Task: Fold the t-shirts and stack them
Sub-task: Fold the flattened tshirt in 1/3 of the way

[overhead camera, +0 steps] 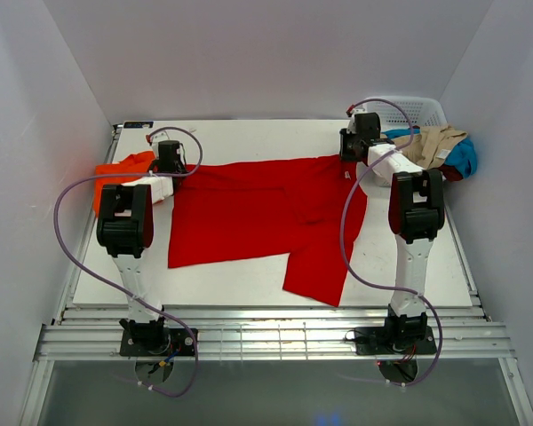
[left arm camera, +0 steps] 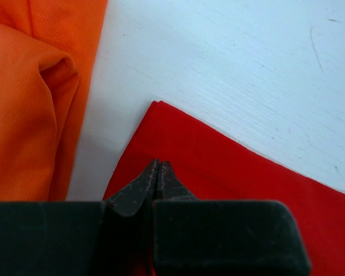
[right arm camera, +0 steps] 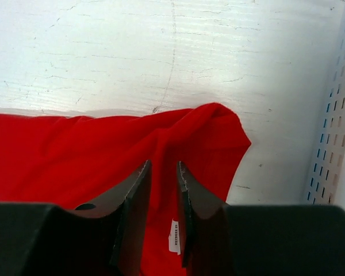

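Observation:
A red t-shirt (overhead camera: 258,213) lies spread on the white table, its far edge stretched straight between my two grippers. My left gripper (overhead camera: 169,160) is at the shirt's far left corner. In the left wrist view its jaws (left arm camera: 158,165) are closed tight on the red cloth (left arm camera: 236,172). My right gripper (overhead camera: 355,142) is at the far right corner. In the right wrist view (right arm camera: 164,167) its jaws stand a narrow gap apart with bunched red cloth (right arm camera: 75,149) and a white label (right arm camera: 173,236) between them. An orange t-shirt (overhead camera: 124,169) lies crumpled beside the left gripper and shows in the left wrist view (left arm camera: 29,103).
A white perforated basket (overhead camera: 417,111) stands at the far right corner, with tan (overhead camera: 435,142) and blue (overhead camera: 464,158) clothes spilling from it. Its wall (right arm camera: 333,115) is close to the right gripper. The table's left edge (overhead camera: 80,240) runs near the orange shirt.

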